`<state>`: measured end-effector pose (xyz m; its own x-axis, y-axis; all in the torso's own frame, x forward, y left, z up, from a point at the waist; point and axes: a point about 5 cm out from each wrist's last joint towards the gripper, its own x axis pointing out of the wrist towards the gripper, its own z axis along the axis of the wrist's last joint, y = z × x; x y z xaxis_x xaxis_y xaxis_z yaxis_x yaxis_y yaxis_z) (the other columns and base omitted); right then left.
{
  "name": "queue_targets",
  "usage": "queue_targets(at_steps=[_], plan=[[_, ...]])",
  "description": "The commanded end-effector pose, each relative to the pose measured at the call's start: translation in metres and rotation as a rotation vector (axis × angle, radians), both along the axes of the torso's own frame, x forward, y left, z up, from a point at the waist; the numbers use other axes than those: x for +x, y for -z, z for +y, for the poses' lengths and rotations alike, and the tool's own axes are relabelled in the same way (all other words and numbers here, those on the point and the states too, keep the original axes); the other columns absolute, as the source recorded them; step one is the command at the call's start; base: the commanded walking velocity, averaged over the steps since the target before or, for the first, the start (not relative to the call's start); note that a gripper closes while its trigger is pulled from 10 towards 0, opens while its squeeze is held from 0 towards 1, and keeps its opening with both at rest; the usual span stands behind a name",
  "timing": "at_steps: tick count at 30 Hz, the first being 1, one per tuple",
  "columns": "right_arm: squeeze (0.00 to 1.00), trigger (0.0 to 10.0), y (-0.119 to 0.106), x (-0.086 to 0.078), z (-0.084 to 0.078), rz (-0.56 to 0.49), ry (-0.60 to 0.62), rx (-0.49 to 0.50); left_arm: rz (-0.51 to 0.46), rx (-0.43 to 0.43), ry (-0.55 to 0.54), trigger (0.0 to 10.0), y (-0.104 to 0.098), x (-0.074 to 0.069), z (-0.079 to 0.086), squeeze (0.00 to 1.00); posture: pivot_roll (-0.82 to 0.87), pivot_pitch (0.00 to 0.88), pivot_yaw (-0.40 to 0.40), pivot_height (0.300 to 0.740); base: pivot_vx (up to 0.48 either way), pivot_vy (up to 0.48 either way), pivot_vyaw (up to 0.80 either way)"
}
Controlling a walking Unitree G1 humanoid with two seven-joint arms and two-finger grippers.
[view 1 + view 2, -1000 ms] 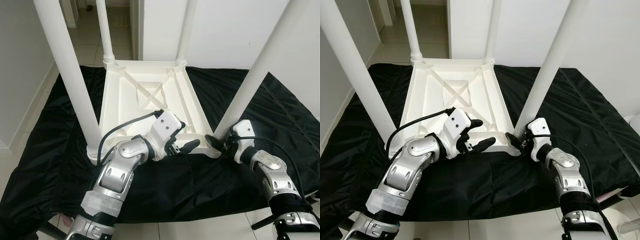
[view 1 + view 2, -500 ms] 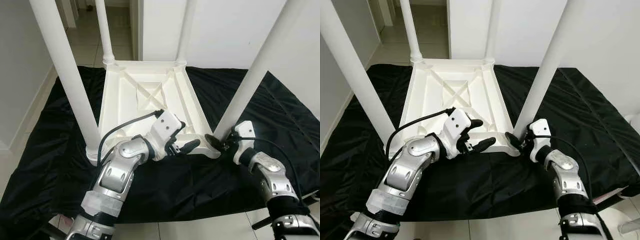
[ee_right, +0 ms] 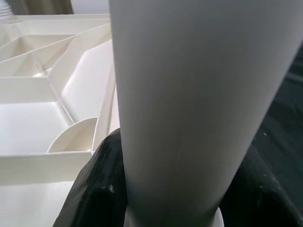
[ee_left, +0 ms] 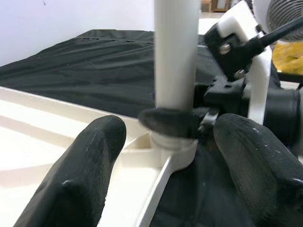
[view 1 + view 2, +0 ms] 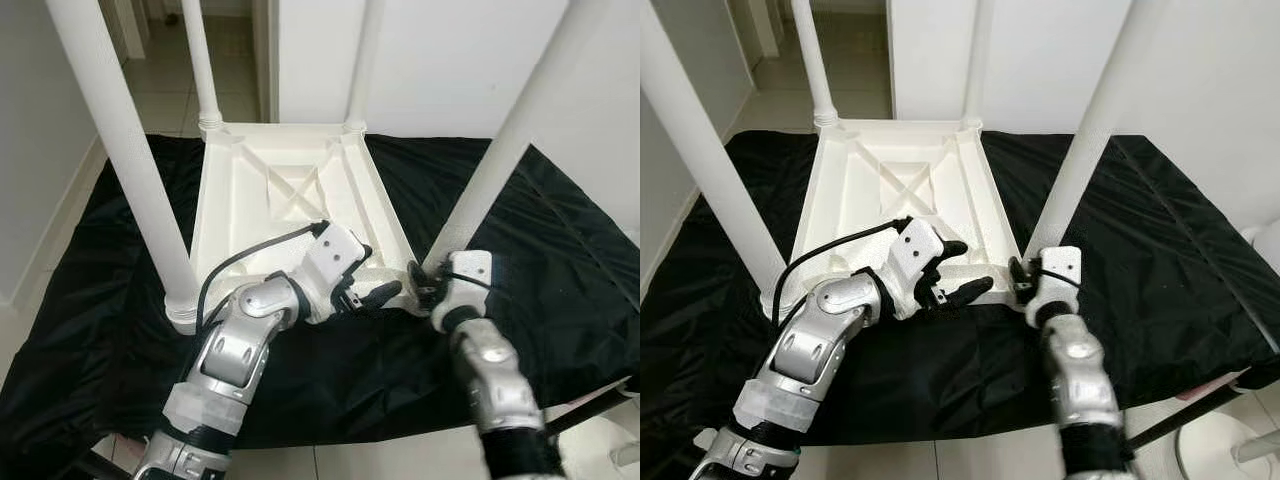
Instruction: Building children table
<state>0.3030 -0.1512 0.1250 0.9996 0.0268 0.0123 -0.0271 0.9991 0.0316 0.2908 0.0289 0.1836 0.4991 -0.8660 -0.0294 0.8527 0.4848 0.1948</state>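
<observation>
Two silver, segmented arms end in white wrist housings; a black cable loops along the left arm (image 5: 235, 345). Each gripper's fingers (image 4: 85, 175) are thick, black and rounded.

A black cloth (image 5: 90, 290) covers a table, wrinkled and glossy under even indoor light. Around it lies a floor of pale tiles (image 5: 170, 95) that runs back into a passage. A white wall (image 5: 440, 60) stands behind, and another wall with a white skirting board (image 5: 55, 235) runs along the left.
</observation>
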Motion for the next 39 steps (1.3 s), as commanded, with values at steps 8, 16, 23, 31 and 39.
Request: queue_targets(at_steps=[8, 16, 23, 31, 39], plan=[[0.00, 10.0, -0.002, -0.004, 0.034, 0.036, 0.061, 0.104, 0.006, -0.016, -0.082, 10.0, 0.002, 0.003, 0.001, 0.00, -0.07, 0.006, -0.033, 0.740, 0.000, 0.000, 0.00], [1.00, 10.0, -0.010, -0.006, 0.031, 0.020, 0.061, 0.083, 0.007, -0.015, -0.087, 10.0, 0.002, 0.004, 0.001, 0.00, -0.06, 0.007, -0.040, 0.740, 0.000, 0.000, 0.00], [1.00, 10.0, -0.010, -0.010, 0.032, 0.011, 0.017, 0.096, 0.006, -0.018, -0.095, 10.0, 0.003, 0.003, 0.002, 0.00, -0.06, 0.005, -0.044, 0.740, 0.000, 0.000, 0.00], [1.00, 10.0, -0.011, -0.016, 0.006, -0.002, -0.117, 0.057, 0.007, -0.017, -0.102, 10.0, 0.003, 0.003, 0.004, 0.00, -0.06, 0.001, -0.042, 0.740, 0.000, 0.000, 0.00], [0.00, 10.0, -0.009, -0.017, -0.024, -0.028, -0.354, -0.090, 0.002, -0.007, -0.094, 10.0, 0.003, 0.004, 0.004, 0.00, -0.06, 0.000, -0.029, 0.740, 0.000, 0.000, 0.00]])
